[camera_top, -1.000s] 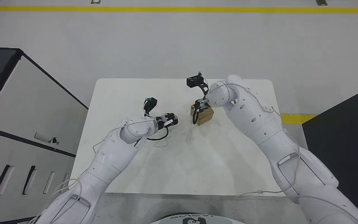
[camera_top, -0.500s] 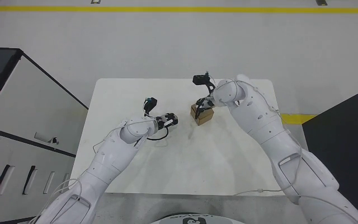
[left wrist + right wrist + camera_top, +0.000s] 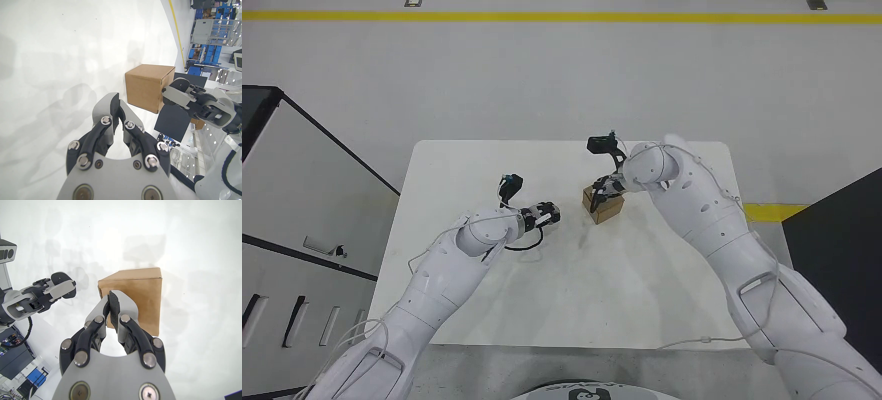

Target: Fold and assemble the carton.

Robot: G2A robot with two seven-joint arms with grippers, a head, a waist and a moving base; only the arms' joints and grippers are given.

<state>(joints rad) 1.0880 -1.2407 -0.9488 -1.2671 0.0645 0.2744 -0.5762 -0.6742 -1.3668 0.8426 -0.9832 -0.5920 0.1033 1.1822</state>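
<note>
Carton: a small brown cardboard cube (image 3: 607,208) stands on the white table (image 3: 662,290), a little right of the middle and toward the far side. Its visible faces are closed, and a seam runs down one upright corner.
Right gripper: the right gripper (image 3: 112,300) has its fingers pressed together and carries nothing. Its tips rest on the carton's top, close to the seamed corner.
Left gripper: the left gripper (image 3: 118,110) is pressed together and empty. It sits low over the table left of the carton, near it but apart.
Weight: probably very light, since it looks empty. A push from one side would likely slide or tip it.
Stiffness: thin board, likely firm along edges and corners and yielding mid-panel. Flaps may spring back.
Surface: matte paper should grip well on rubber pads, though the smooth table offers little hold.
Where to hold: across two opposite faces near the corners, or braced from the left while the far side is pressed.
Risk: hard squeezing mid-panel would dent it.
</note>
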